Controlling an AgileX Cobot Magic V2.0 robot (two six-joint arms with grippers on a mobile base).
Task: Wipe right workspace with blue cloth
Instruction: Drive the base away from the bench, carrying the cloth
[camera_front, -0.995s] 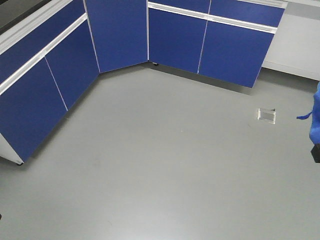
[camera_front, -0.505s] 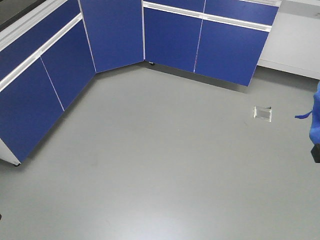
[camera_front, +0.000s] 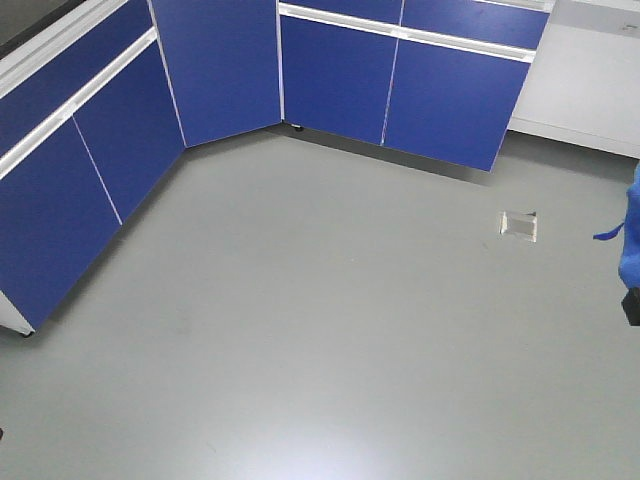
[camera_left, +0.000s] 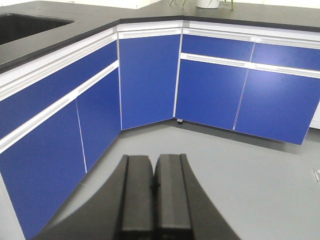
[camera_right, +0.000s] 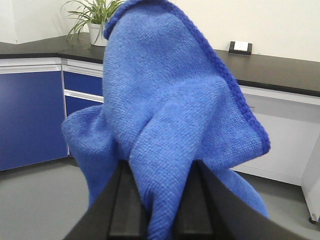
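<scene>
Right gripper (camera_right: 159, 176) pinches the blue cloth (camera_right: 170, 90), black tabletop (camera_right: 280, 67) beyond it; left gripper (camera_left: 153, 170) hangs pressed together above the floor (camera_left: 260, 175).

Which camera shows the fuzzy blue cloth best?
The right wrist view: the wrinkly royal-blue microfibre cloth fills it, pinched in the right gripper. The front view catches only a sliver at its right edge; the left wrist view shows none.
</scene>
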